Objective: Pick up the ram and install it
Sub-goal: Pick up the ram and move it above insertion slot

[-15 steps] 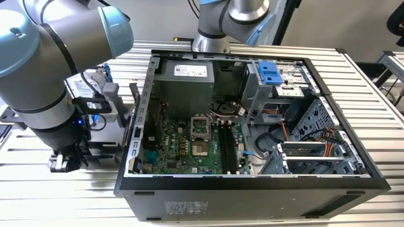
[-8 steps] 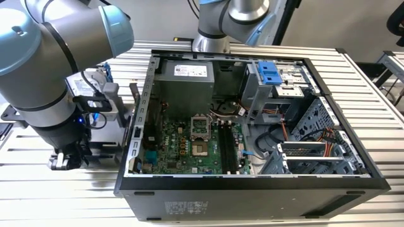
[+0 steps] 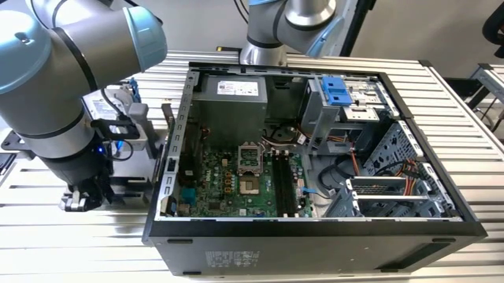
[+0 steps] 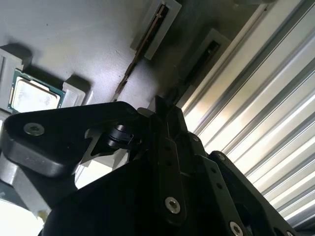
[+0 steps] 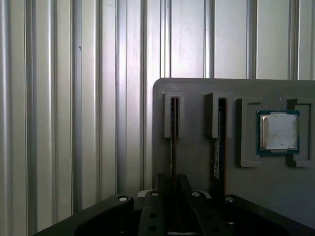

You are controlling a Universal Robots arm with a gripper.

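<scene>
While the arm is reaching down at the exterior view's left, just outside the open computer case (image 3: 315, 233), its gripper (image 3: 79, 199) is hanging low over the ribbed metal table (image 3: 473, 118). In the first wrist view you are seeing that gripper (image 5: 174, 179) sitting at the middle of the ram (image 5: 173, 142), which is standing on edge in a slot of a grey holder (image 5: 197, 147) lying on the table. The thin strip is running straight in under the gripper's tip, and you cannot tell whether the gripper is clamping it or slack. A second strip (image 5: 220, 142) is standing in the neighbouring slot, just beside the first, and a small square silver chip (image 5: 278, 132) is resting in a recess beyond it. Moving toward the exterior view's right, the green motherboard (image 3: 221, 177) is lying on the case floor, with its long black slots (image 3: 284, 180) running side by side, well apart from the ram. Farther right, a blue frame (image 3: 339, 91) is sitting high in the drive bay.
</scene>
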